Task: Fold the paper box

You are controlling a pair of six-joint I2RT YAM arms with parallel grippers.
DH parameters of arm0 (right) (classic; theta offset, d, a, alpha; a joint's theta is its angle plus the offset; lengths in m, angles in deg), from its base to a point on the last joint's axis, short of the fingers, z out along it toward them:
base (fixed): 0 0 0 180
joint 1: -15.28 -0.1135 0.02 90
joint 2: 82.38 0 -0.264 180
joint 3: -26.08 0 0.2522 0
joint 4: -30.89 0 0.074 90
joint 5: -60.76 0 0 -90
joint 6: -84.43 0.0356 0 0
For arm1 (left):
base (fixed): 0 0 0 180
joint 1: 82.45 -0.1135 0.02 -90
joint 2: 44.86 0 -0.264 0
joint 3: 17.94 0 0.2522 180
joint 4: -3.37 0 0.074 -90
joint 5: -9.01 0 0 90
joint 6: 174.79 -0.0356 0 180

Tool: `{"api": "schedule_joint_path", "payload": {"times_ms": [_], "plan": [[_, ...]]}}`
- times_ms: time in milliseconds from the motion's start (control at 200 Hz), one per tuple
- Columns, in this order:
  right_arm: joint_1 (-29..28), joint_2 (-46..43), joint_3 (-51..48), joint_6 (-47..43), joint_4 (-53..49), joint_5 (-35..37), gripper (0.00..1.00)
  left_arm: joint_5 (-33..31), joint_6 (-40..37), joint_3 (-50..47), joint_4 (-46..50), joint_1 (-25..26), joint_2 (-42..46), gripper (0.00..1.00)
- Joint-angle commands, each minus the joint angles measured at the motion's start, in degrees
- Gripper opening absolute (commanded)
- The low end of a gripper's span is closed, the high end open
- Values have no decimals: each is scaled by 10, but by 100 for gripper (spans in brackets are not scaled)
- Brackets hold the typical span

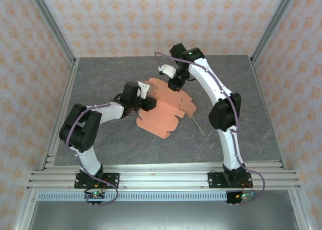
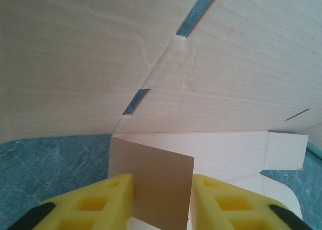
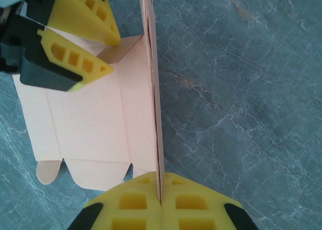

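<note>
Bench (image 1: 100, 84): grey marbled stone-look top, matte; it reads blue-grey with pale veins in the wrist views. Back wall (image 1: 161, 18) behind the bench: cream wallpaper with a repeating orange floral motif. Left wall (image 1: 25, 79) and right wall (image 1: 302, 89) flank the bench in the same pattern. Two aluminium posts, left (image 1: 53, 26) and right (image 1: 271, 26), rise from the bench's far corners and lean outward in the top view. Side rail (image 1: 63, 114) runs along the bench's left edge. Stacked aluminium extrusions (image 1: 166, 175) span its near edge, with a white slotted strip (image 1: 166, 196) just in front of them. Nearer still is a plain grey metal panel (image 1: 151, 216). Light over the bench is even and soft.
</note>
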Motion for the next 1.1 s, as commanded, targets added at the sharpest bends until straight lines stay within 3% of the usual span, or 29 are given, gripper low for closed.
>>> {"api": "schedule_joint_path", "payload": {"times_ms": [0,415,621,806,1096], "plan": [[1,7,20,10,2,-17,0,30,0,0,-30,10,-8,39],[1,-24,-20,-6,22,13,0,0,17,-62,-25,-6,116,52],[1,-31,-35,-7,25,-2,0,-13,-24,-59,16,-25,199,58],[1,-37,-39,-10,24,-14,0,40,-37,14,74,-64,169,59],[1,-41,-38,-16,22,-31,0,112,-83,127,159,-68,104,60]]}}
